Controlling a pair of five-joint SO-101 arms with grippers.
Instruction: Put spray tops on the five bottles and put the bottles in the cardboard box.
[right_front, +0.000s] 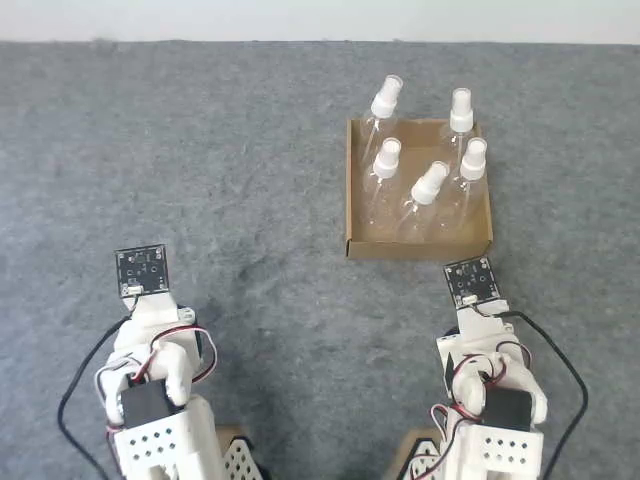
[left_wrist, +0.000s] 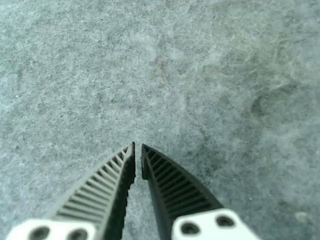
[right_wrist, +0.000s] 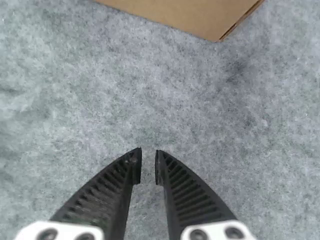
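Several clear bottles with white spray tops stand close together inside the cardboard box at the back right of the grey mat. One corner of the box also appears in the right wrist view, a short way ahead of my right gripper. That gripper is shut and empty, its black ribbed tips just above the mat. My left gripper is shut and empty over bare mat. Both arms are drawn back at the near edge.
Grey felt mat covers the whole table. The left half and the strip between the arms and the box hold no objects. A pale wall edge runs along the far side.
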